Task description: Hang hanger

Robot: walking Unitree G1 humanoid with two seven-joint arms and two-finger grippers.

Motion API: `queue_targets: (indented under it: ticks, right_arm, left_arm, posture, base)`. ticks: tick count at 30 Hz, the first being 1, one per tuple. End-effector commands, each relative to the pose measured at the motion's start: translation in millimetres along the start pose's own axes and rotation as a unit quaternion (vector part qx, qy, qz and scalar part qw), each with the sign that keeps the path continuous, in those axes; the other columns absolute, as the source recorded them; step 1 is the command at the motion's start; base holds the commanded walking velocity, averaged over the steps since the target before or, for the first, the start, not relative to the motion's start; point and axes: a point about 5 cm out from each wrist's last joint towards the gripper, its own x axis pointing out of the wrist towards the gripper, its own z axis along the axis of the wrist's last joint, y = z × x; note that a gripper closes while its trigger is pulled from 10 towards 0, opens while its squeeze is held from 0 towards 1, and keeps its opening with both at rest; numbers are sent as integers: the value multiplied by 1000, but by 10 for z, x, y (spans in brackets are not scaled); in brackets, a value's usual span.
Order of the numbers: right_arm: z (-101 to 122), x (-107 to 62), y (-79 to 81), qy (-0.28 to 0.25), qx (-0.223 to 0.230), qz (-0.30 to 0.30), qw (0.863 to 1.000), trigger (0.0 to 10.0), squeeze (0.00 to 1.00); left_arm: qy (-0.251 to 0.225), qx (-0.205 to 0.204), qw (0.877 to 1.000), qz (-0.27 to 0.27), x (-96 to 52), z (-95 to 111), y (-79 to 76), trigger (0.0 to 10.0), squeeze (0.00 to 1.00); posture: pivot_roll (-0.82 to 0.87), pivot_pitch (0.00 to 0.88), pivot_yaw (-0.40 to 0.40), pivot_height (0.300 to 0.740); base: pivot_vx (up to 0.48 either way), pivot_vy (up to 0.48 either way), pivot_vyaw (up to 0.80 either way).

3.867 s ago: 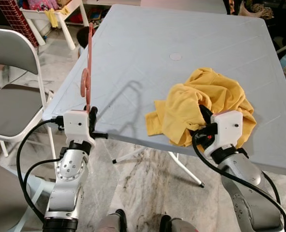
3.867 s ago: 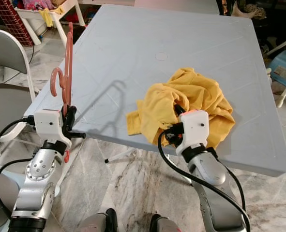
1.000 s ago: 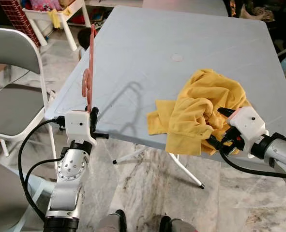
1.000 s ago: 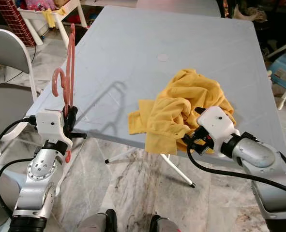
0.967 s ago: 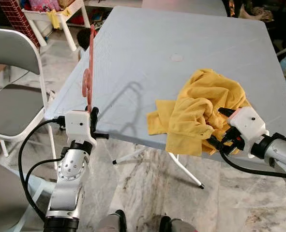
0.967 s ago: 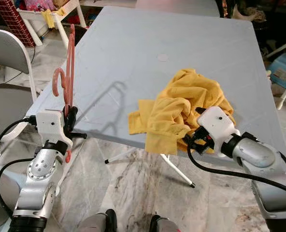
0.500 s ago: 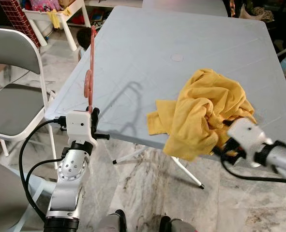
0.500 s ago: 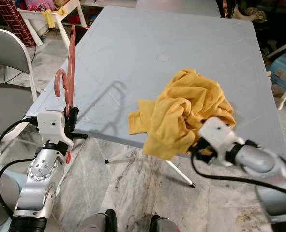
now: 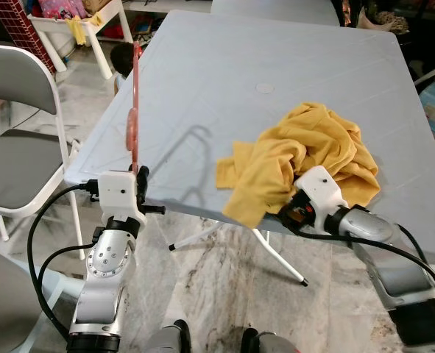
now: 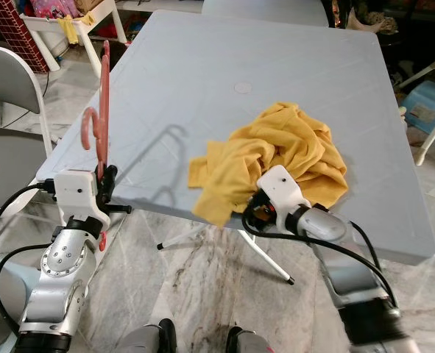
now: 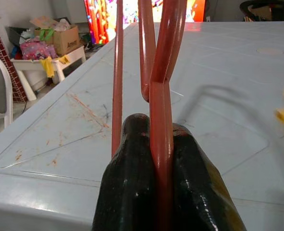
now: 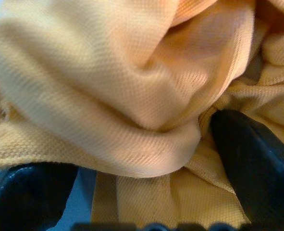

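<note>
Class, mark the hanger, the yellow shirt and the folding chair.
hanger [image 11: 160, 96], left wrist view, on its red bar above the fingers.
yellow shirt [image 9: 316, 143], left eye view, on its crumpled middle.
folding chair [image 9: 15, 77], left eye view, on its backrest.

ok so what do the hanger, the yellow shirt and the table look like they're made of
Hanger: probably moulded plastic, a smooth, slightly glossy salmon-red bar, clamped between the left gripper's fingers. Yellow shirt: knit fabric, likely cotton piqué; the right wrist view shows a fine pebbled weave in soft folds. Table: looks like moulded plastic, matte pale grey-blue with pressed-in lines and a centre cap.
</note>
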Motion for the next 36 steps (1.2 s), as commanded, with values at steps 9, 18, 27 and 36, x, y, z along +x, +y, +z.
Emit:
queue_targets:
  ticks: [9, 18, 27, 36]
  right_arm:
    - [329, 61, -62, -78, -28, -49, 995, 10000, 0]
    - [143, -370, -229, -53, -142, -10, 988, 10000, 0]
    - [212, -715, -470, -99, -93, -54, 989, 10000, 0]
    - [169, -659, -393, -172, 99, -206, 958, 10000, 0]
  left_arm:
    - [19, 3, 1000, -1, -31, -66, -7, 10000, 0]
    - [20, 2, 1000, 1, -36, -72, 0, 10000, 0]
    - [21, -1, 1000, -13, -2, -76, -50, 10000, 0]
    - [44, -3, 997, -70, -41, -182, -144, 10000, 0]
  posture:
    - [-38, 181, 8, 740]
    - [-48, 183, 14, 740]
    - [-77, 182, 28, 740]
    - [-77, 179, 31, 740]
  base:
    - [0, 0, 0]
    - [0, 0, 0]
    - [0, 0, 0]
    - [0, 0, 0]
